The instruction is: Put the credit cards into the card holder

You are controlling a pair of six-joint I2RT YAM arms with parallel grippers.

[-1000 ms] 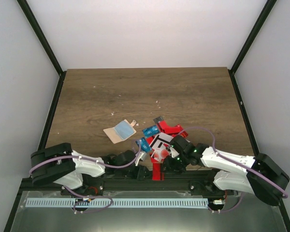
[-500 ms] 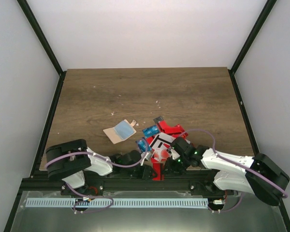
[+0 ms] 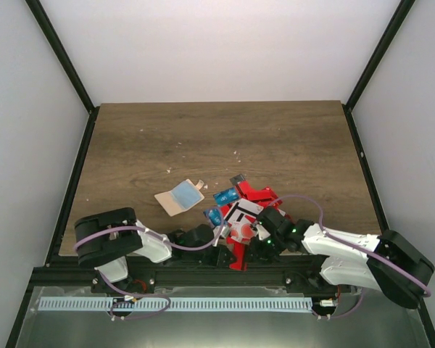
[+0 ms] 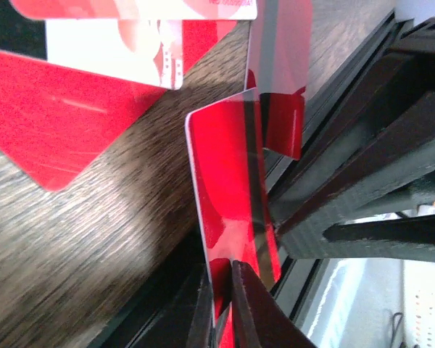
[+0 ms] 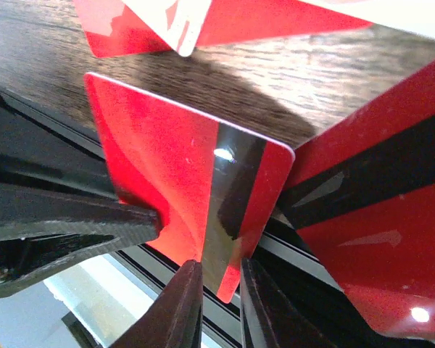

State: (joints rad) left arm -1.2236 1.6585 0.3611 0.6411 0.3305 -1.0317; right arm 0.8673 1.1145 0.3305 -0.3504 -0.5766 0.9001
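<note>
The left fingers (image 4: 221, 319) are closed on the lower edge of one red card (image 4: 228, 188), held on edge at the near bench (image 3: 203, 138) rim. The right fingers (image 5: 216, 301) flank the same card narrowly; we cannot tell whether they clamp it. The credit cards (image 3: 250, 199) lie heaped just beyond, with the card holder (image 3: 180, 197) to their left.

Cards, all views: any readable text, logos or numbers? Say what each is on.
Nothing can be read.
Left wrist view, top card: a line of tiny print at its right end, too blurred to read.
The red card: only a black stripe, no print shows.
Top view, cards and card holder: too small to tell.
</note>
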